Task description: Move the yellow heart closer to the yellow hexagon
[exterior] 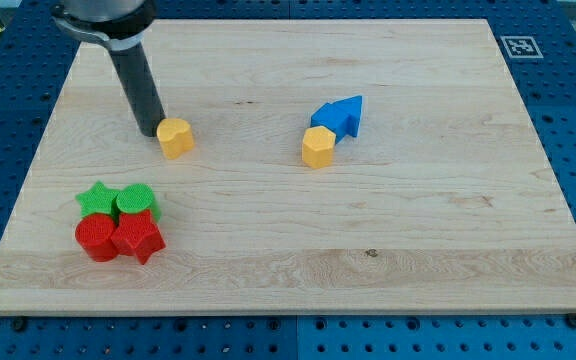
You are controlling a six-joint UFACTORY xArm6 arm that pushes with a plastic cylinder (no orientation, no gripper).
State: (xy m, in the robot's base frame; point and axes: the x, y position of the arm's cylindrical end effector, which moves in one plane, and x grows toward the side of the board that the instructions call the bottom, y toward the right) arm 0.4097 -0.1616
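Leaned in from the view's top left, my tip (148, 132) planted on the desk (388, 240) just left of the yellow heart (175, 138); well apart from the yellow hexagon (317, 147). No jaws fitted, nothing held.

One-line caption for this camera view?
My tip sits just left of the yellow heart, facing the yellow hexagon.

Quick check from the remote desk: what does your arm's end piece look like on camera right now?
A straight, smooth, dark grey-black cylindrical rod hanging from a wider, rounded dark collar at the view's top left. No cables, markings or labels show. My tip is plain and blunt, just left of the yellow heart.
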